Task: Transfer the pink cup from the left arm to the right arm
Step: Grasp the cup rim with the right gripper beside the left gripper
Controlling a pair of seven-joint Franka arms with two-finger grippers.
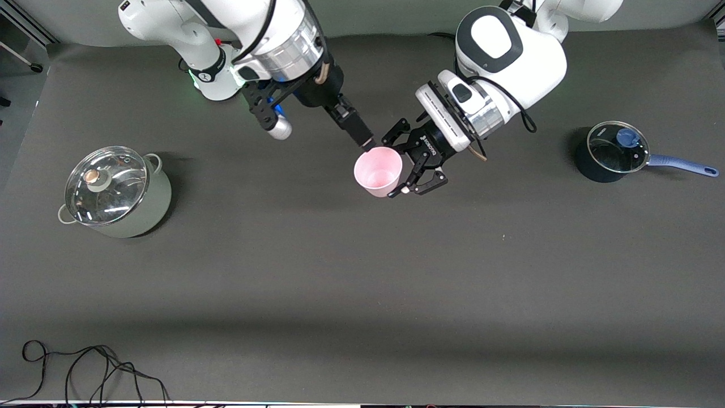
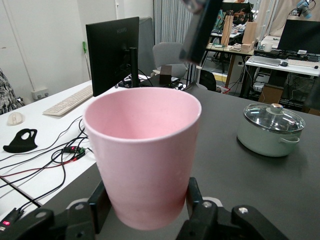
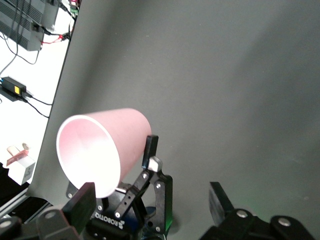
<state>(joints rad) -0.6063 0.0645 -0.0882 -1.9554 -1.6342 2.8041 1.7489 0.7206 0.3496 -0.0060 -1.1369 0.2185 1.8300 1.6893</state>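
Pink cup (image 1: 378, 171) held over mid-table, clamped near its base by left gripper (image 1: 420, 168). Right gripper (image 3: 150, 205) spread wide at rim. Likely light, stiff, slick plastic; best gripped across upper wall.

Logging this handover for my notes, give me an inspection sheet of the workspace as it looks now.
Surface: dark grey mat.
Job's things: pink cup held above the mat's middle, roughly upright.
Clutter: lidded pale green pot toward the right arm's end; lidded blue saucepan toward the left arm's end.
Grippers: left gripper shut on the pink cup's base; right gripper open at the cup's rim.
Cables: black cable at the mat's near edge.
Surroundings: desks and monitors.
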